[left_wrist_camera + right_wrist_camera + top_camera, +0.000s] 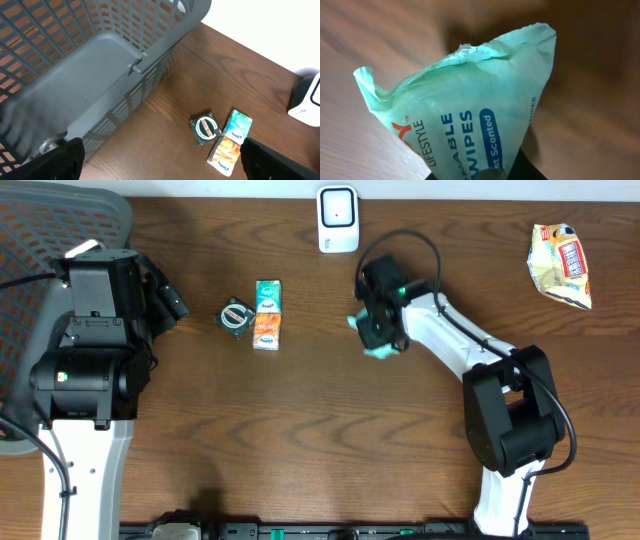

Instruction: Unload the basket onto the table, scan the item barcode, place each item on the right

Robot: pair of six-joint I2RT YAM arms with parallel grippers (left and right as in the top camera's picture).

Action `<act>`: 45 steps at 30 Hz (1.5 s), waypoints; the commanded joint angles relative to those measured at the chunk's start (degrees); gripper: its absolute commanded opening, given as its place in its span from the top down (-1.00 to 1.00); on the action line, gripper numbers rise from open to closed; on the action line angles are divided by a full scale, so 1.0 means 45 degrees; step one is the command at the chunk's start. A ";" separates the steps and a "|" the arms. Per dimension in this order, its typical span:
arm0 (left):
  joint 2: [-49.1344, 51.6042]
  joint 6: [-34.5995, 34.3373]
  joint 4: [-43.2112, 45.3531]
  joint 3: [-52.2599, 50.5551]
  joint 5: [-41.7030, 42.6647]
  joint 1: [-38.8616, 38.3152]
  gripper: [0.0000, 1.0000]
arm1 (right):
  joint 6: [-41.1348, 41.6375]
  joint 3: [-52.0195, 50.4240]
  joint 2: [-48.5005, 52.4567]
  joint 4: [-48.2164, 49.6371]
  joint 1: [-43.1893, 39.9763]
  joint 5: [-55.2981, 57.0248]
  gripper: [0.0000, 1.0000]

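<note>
Wipes packet [470,115], teal and crumpled, is clamped in the right gripper [379,338] near the white scanner [338,220], with open tabletop [320,400] between it and the small carton [267,315]. Left gripper [160,152] hangs with jaws wide apart, just beside the grey basket [100,60] wall.

Item: mint-green wipes packet [470,110], soft plastic, crumpled, with partial blue print reading "WIPES" and "Scented". It is pinched at its lower end between my right fingers [532,169], near mid-table [300,440]. The white barcode scanner [338,218] stands at the far edge, apart from the packet.
</note>
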 commanded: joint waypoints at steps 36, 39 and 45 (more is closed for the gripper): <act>-0.0092 -0.0063 -0.0015 0.0165 -0.0131 0.0044 -0.96 | 0.2463 1.1574 0.6708 0.4522 -0.0607 0.1559 0.98; -0.0092 -0.0063 -0.0015 0.0165 -0.0131 0.0044 -0.95 | 0.2467 1.1696 0.6499 0.4313 -0.0719 0.1676 0.98; -0.0092 -0.0063 -0.0015 0.0165 -0.0131 0.0044 -0.96 | 0.2472 1.1720 0.5207 0.3045 -0.1554 0.2098 0.98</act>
